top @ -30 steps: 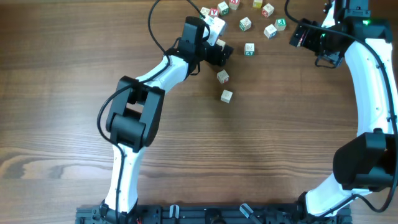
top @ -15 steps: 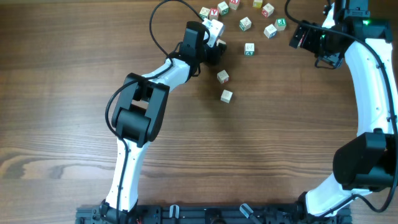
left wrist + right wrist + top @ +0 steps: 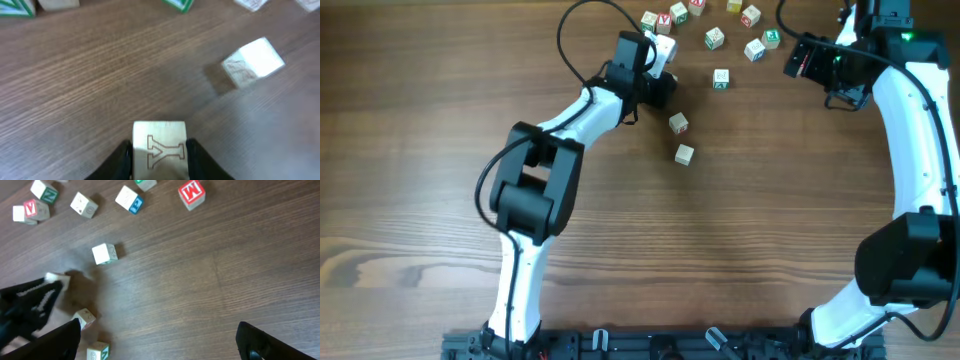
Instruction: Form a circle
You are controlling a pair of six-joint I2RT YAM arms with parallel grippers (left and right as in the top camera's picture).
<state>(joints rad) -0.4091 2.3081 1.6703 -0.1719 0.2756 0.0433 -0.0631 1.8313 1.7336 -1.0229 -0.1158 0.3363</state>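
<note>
My left gripper [image 3: 159, 152] has closed since a second ago: its jaws, spread then, now pinch the Y block [image 3: 160, 137] by its two sides. Three letter blocks clumped together lie near the Y block, on its far side towards the table [image 3: 420, 150] edge. In the left wrist view a plain block [image 3: 252, 62] sits apart, ahead and right of the Y block. My right gripper [image 3: 157, 342] hangs well apart from the Y block, jaws spread wide and empty
</note>
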